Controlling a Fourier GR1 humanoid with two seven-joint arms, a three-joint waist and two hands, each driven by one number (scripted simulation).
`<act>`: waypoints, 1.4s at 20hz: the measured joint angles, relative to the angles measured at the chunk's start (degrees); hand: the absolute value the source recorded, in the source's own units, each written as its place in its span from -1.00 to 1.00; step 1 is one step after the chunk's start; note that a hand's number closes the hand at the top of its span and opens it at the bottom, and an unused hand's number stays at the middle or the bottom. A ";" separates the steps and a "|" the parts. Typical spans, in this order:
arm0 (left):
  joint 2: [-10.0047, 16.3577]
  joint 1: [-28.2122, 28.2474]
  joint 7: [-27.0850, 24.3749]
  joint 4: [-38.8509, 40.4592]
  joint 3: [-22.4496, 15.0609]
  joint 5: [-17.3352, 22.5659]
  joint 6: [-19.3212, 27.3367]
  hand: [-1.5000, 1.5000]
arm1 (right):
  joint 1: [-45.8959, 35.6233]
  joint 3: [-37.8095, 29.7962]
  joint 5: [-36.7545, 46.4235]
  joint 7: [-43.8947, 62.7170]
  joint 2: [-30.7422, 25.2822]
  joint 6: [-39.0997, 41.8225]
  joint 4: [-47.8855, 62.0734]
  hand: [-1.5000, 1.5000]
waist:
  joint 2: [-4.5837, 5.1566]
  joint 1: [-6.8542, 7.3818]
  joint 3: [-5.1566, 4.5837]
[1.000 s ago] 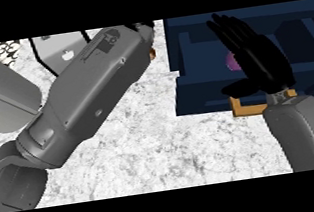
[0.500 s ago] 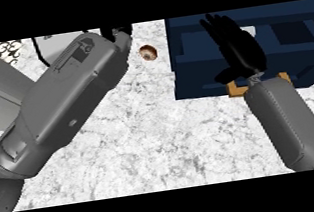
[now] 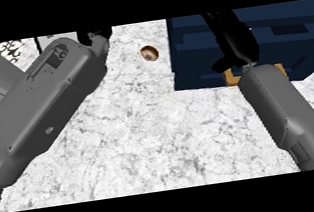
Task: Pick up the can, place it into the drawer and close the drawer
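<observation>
The dark blue drawer [image 3: 199, 66] stands open at the upper right of the counter. My right hand [image 3: 235, 46] stretches over it edge-on, fingers straight and pointing toward the top edge, with nothing visibly in it. The can does not show anywhere; my right hand and forearm cover part of the drawer's inside. My left forearm [image 3: 41, 109] lies slantwise across the left side. Of my left hand [image 3: 98, 34] only a black bit shows at the top edge.
A small round brown object [image 3: 149, 53] lies on the marble counter [image 3: 157, 138] just left of the drawer. A patterned wall strip [image 3: 10, 48] runs along the upper left.
My right hand has pushed the drawer farther in and turned edge-on; the pink thing seen beside it earlier is gone from view. The left forearm swung left, uncovering the brown object.
</observation>
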 measured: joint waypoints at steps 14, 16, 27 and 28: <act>4.60 2.86 4.09 -7.35 0.79 -2.46 -0.30 -1.00 | -12.98 -6.25 0.43 -0.76 -2.54 -11.53 20.28 -1.00 | 1.75 1.53 0.95; 4.79 3.26 4.86 -8.84 0.57 -2.79 0.28 -1.00 | -14.64 -6.65 0.61 -0.47 -2.96 -11.66 22.31 -1.00 | 1.95 1.84 1.10; 6.70 4.35 7.43 -13.29 0.63 -3.92 0.58 -1.00 | -20.33 -7.97 1.29 0.55 -5.45 -9.47 29.79 -1.00 | 2.98 2.94 1.67; 6.82 4.65 7.46 -13.58 0.65 -3.98 0.46 -1.00 | -20.69 -8.39 0.75 -0.75 -5.63 -8.50 30.28 -1.00 | 3.06 2.97 1.70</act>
